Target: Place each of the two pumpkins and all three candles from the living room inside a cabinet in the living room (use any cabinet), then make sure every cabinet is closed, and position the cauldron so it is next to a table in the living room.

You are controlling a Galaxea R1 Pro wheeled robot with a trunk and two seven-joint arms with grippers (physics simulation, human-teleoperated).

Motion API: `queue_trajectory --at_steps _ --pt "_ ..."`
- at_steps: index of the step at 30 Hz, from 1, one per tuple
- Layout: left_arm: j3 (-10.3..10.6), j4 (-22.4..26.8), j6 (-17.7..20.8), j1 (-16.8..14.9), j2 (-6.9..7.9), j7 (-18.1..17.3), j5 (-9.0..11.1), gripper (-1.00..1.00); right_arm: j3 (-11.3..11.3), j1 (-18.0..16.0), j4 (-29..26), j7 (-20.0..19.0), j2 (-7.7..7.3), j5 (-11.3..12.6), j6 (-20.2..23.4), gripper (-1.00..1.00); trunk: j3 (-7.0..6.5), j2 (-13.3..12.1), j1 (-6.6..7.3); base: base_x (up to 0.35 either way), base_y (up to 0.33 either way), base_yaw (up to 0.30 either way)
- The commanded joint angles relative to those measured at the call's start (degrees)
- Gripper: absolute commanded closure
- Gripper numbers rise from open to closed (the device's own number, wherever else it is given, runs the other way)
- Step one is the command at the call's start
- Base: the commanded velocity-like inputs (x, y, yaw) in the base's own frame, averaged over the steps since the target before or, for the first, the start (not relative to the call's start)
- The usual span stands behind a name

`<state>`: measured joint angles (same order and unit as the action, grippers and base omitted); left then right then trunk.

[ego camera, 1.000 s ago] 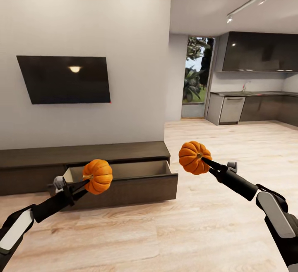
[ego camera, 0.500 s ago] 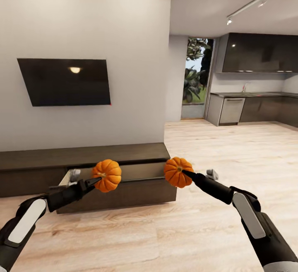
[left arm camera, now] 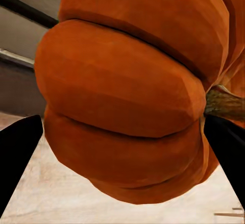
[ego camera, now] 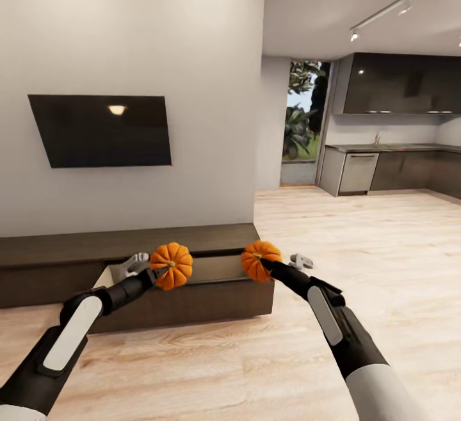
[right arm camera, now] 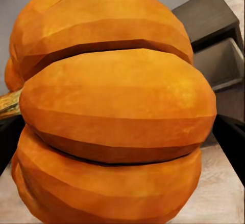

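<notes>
In the head view, the cabinet [ego camera: 128, 242] stands low along the white wall, under a dark television [ego camera: 102, 130]. One drawer [ego camera: 186, 290] of the cabinet is pulled out toward the room. Its inside is partly hidden behind the pumpkins, and the part that shows is bare. The left arm reaches forward from the lower left corner, and the left gripper [ego camera: 160, 272] pinches the left pumpkin [ego camera: 171, 265] at its stem side, holding it in the air over the open drawer, near its middle. The right arm reaches forward and inward from the lower right, and the right gripper [ego camera: 264, 262] pinches the right pumpkin [ego camera: 259, 259] in the same way, above the right end of the drawer. The two pumpkins are at about the same height and apart from each other. Behind, on the right, a kitchen [ego camera: 390, 152] with dark cupboards is visible, and the wooden floor [ego camera: 358, 261] spreads between.

In the left wrist view, the left pumpkin [left arm camera: 132, 96] is very close to the camera. The two black fingers [left arm camera: 18, 157] stand on both sides of it, and its brown stem shows beside one finger. Behind it, dark cabinet panels and pale floor are visible.

In the right wrist view, the right pumpkin [right arm camera: 112, 111] is also very close. The dark fingers [right arm camera: 232, 137] show at the two edges. Behind it is the open drawer [right arm camera: 219, 63], with the grey wall above.
</notes>
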<state>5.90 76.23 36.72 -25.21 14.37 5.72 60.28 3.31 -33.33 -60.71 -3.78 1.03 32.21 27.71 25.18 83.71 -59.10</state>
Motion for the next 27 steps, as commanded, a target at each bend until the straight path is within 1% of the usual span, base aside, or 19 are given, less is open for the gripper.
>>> queue_trajectory --at_steps 1,2,3,4,5,7,8,9,10,12,13,16,17,19,21,24,27 --pt "0.87 -0.02 -0.75 -0.3 0.03 2.58 -0.54 1.0 -0.06 -0.44 1.14 0.02 0.84 -1.53 -1.44 1.0 -0.11 -0.37 0.23 0.0 0.0 0.0" --pt "1.42 -0.15 -1.74 -0.59 -0.09 5.6 -4.48 1.0 0.0 -0.77 2.45 0.14 1.84 -3.17 -3.51 1.0 -0.29 -0.77 0.45 0.0 0.0 0.0" --pt "1.6 -0.14 -2.25 -0.7 -0.43 7.19 -7.45 1.0 0.06 -0.9 2.98 0.22 2.31 -3.86 -4.53 1.0 -0.47 -1.18 0.67 0.0 0.0 0.0" --pt "1.65 -0.14 -2.46 -0.74 -0.84 7.88 -9.1 1.0 0.23 -0.94 3.17 0.26 2.48 -4.1 -4.97 1.0 -0.65 -1.58 0.89 0.0 0.0 0.0" --pt "1.77 -0.22 -2.91 -0.81 -2.38 9.29 -12.91 1.0 0.89 -1.03 3.54 0.35 2.83 -4.58 -5.8 1.0 -0.83 -1.98 1.11 0.0 0.0 0.0" --pt "1.86 -0.57 -3.54 -0.87 -4.73 10.19 -16.17 1.0 1.99 -1.08 3.82 0.4 3.04 -4.91 -6.38 1.0 -0.83 -1.98 1.11 0.0 0.0 0.0" --pt "1.95 -0.52 -4.0 -0.88 -5.48 10.41 -17.51 1.0 2.36 -1.1 3.89 0.44 3.12 -5.0 -6.51 1.0 -0.83 -1.98 1.11 0.0 0.0 0.0" --pt "2.07 -0.46 -4.33 -0.88 -6.04 10.55 -18.97 1.0 2.6 -1.11 3.94 0.47 3.18 -5.05 -6.6 1.0 -0.83 -1.98 1.11 0.0 0.0 0.0" --pt "2.15 -0.57 -4.67 -0.88 -6.64 10.68 -21.51 1.0 2.81 -1.11 3.98 0.7 3.22 -5.1 -6.69 1.0 -0.83 -1.98 1.11 0.0 0.0 0.0" --pt "2.14 -0.67 -5.0 -0.89 -7.15 10.75 -24.65 1.0 2.95 -1.12 4.04 1.23 3.24 -5.12 -6.75 1.0 -0.83 -1.98 1.11 0.0 0.0 0.0" --pt "2.13 -0.74 -5.14 -0.89 -7.28 10.75 -25.7 1.0 3.01 -1.12 4.06 1.48 3.22 -5.13 -6.77 1.0 -0.83 -1.98 1.11 0.0 0.0 0.0" --pt "2.28 -2.1 -5.33 -0.89 -7.77 10.28 -26.72 1.0 3.19 -1.12 4.07 1.84 3.25 -5.14 -6.79 1.0 -0.83 -1.98 1.11 0.086 0.0 0.0" --pt "2.62 -2.54 -5.37 -0.91 -8.34 10.22 -26.92 1.0 3.22 -1.12 4.08 1.87 3.23 -5.14 -6.76 1.0 -0.83 -1.98 1.11 0.218 0.0 0.0" --pt "3.33 -3.18 -5.41 -0.95 -10.21 10.23 -27.51 1.0 3.28 -1.12 4.08 1.97 3.2 -5.17 -6.73 1.0 -0.83 -1.98 1.11 0.274 0.0 0.0" --pt "3.59 -3.4 -5.42 -0.97 -11.12 10.44 -28.75 1.0 3.35 -1.12 4.04 2.05 3.19 -5.23 -6.71 1.0 -0.83 -1.98 1.11 0.311 0.0 0.0" --pt "3.6 -3.48 -5.34 -0.99 -11.6 10.54 -30.74 1.0 4.05 -1.12 4.02 2.14 3.19 -5.75 -6.71 1.0 -0.83 -1.98 1.11 0.328 0.0 0.0" --pt "3.59 -3.47 -5.31 -0.98 -11.75 10.54 -31.2 1.0 4.51 -1.12 3.87 2.31 3.19 -5.96 -6.72 1.0 -0.83 -1.98 1.11 0.336 0.0 0.0"
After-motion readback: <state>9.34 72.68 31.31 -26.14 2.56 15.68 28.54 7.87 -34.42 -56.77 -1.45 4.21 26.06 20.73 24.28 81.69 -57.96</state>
